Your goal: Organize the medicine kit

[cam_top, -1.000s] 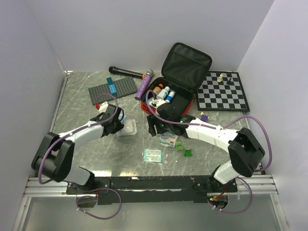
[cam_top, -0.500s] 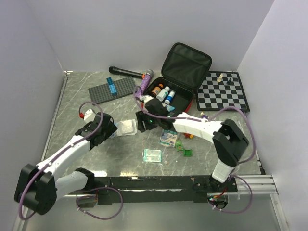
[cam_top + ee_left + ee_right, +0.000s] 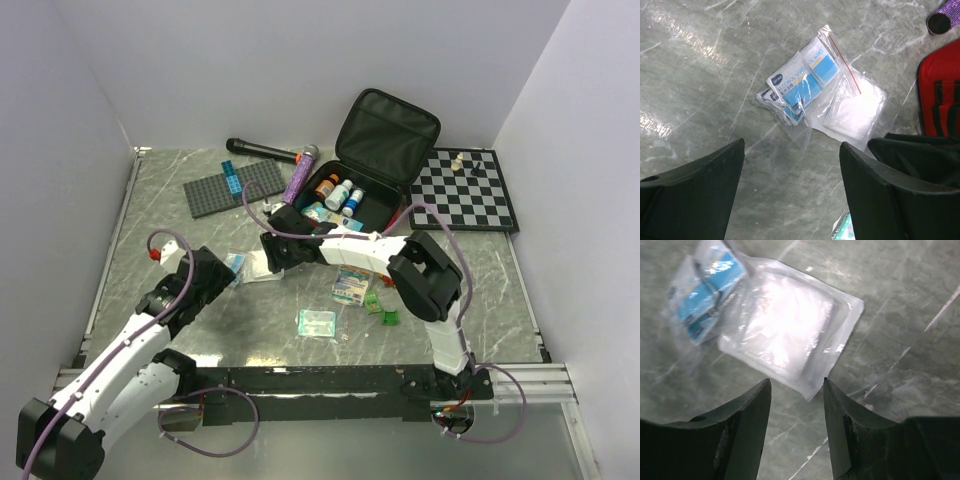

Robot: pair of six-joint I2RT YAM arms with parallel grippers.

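With the medicine kit (image 3: 385, 135) open at far centre of the worktop, the right tool (image 3: 795, 390), spread and empty, is best lowered flat onto the near edge of the gauze packet (image 3: 785, 327) before being closed, the left tool (image 3: 791, 147), also spread, being held off the wipes bag (image 3: 800, 82).

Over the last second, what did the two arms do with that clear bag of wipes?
The left gripper opened, let go of the clear bag of alcohol wipes and drew back toward its base, leaving the bag flat on the table. The right gripper swung left from in front of the medicine kit and is now over the edge of the gauze packet beside the bag, jaws open. The kit and chessboard stayed put.
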